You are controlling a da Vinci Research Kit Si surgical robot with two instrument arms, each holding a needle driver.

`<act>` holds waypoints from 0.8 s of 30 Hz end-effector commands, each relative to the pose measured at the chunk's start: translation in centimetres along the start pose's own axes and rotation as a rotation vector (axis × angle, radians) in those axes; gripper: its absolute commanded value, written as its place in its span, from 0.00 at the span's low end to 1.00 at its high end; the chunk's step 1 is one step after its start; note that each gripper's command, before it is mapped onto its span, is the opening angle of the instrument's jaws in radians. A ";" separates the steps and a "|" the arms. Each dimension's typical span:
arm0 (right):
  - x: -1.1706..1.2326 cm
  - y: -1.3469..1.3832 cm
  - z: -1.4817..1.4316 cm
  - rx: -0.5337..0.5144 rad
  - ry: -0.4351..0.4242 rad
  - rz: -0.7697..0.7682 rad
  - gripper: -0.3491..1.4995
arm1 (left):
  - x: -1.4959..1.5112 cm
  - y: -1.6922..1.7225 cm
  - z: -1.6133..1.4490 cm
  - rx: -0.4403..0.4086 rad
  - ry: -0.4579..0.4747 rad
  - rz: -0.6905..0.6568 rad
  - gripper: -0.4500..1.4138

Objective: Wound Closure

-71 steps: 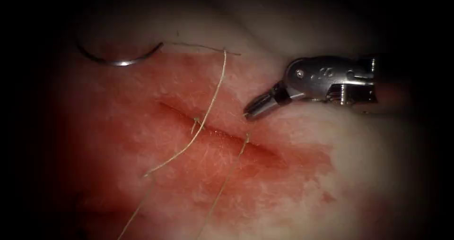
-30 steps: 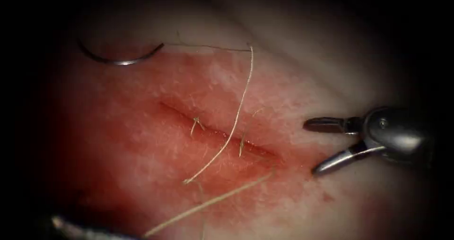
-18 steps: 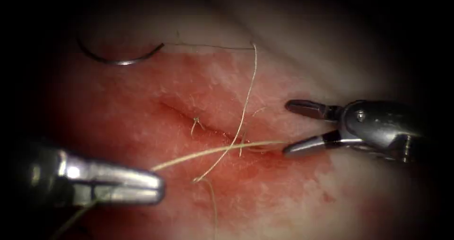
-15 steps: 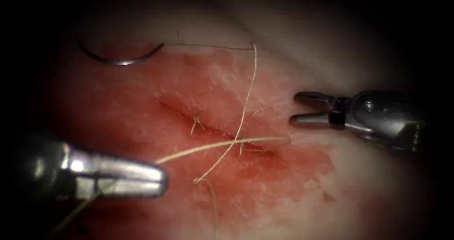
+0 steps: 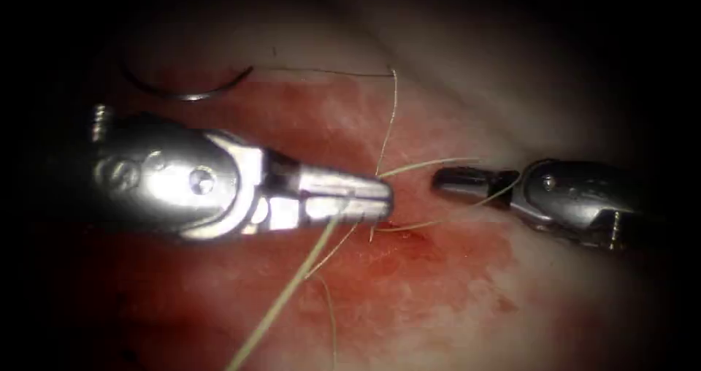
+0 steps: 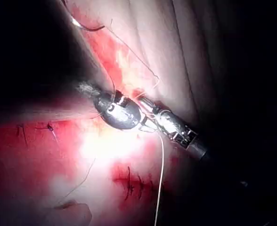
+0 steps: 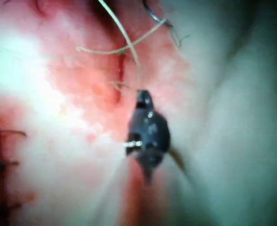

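Endoscope view: the left end effector [image 5: 383, 196] is closed on the thread [image 5: 281, 301] over the cut [image 5: 398, 234]; the right end effector [image 5: 442, 180], closed and empty just right of it, has thread looped around it. The needle [image 5: 191, 93] lies free on the tissue [image 5: 438, 283], far left

Left wrist view: both tools meet tip to tip

Right wrist view: thread [image 7: 122, 33] crosses above the cut

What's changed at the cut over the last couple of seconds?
The left tool came in from lower left, shut on the thread, and carried it up over the cut. The right tool swung round, opened, then shut empty, with the thread being looped around it. The needle stayed free on the tissue, upper left.
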 end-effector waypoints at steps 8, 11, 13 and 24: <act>0.01 -0.12 -0.06 0.016 0.065 0.000 0.00 | -0.62 -0.13 0.57 0.007 -0.073 0.034 0.05; 0.03 -0.10 -0.09 0.015 0.081 0.004 0.00 | -0.74 -0.13 0.63 0.004 -0.088 0.033 0.05; 0.05 -0.09 -0.12 0.016 0.096 0.007 0.00 | -0.83 -0.13 0.64 0.005 -0.098 0.029 0.05; 0.25 -0.12 -0.17 -0.008 0.158 0.030 0.00 | -0.90 -0.08 0.75 0.006 -0.135 0.038 0.05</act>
